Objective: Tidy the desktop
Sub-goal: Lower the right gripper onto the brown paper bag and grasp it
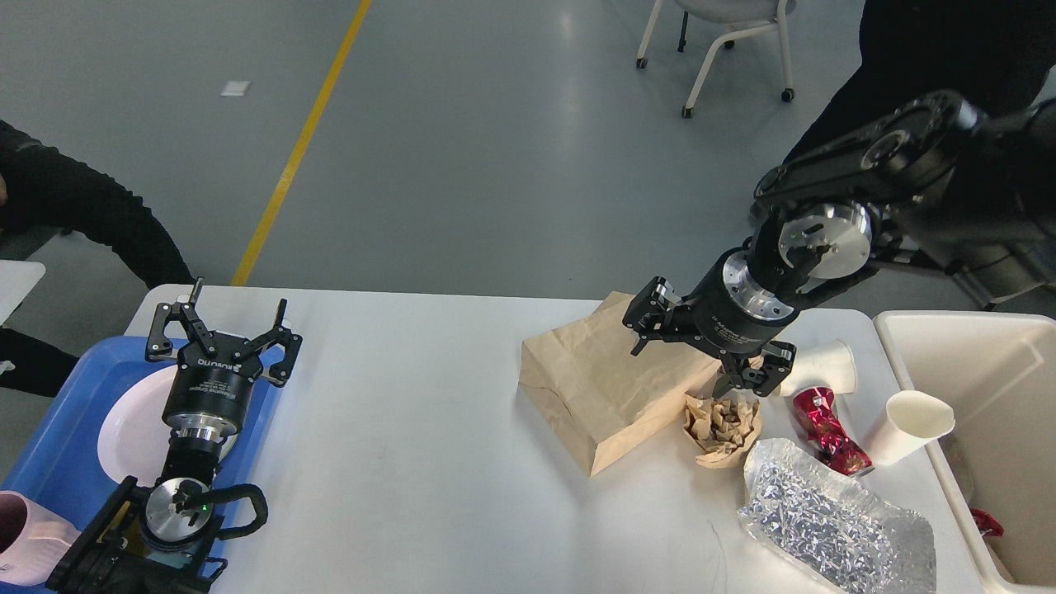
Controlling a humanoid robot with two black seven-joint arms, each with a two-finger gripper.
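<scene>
The white desktop (412,445) holds litter on its right half. A brown paper bag (594,384) lies flat there. A crumpled brown paper ball (722,425) sits at its right edge. My right gripper (683,369) is open and tilted well above the bag's far right corner, one finger over the bag and the other above the paper ball. It holds nothing. It hides a second paper ball behind it. My left gripper (235,318) is open and empty over the far edge of the blue tray (49,462).
A tipped white paper cup (825,363), a crushed red can (825,431), another white cup (912,422) and a silver foil bag (833,524) lie near the cream bin (916,396) at the right. The tray holds a white plate (128,425) and a pink cup (21,536).
</scene>
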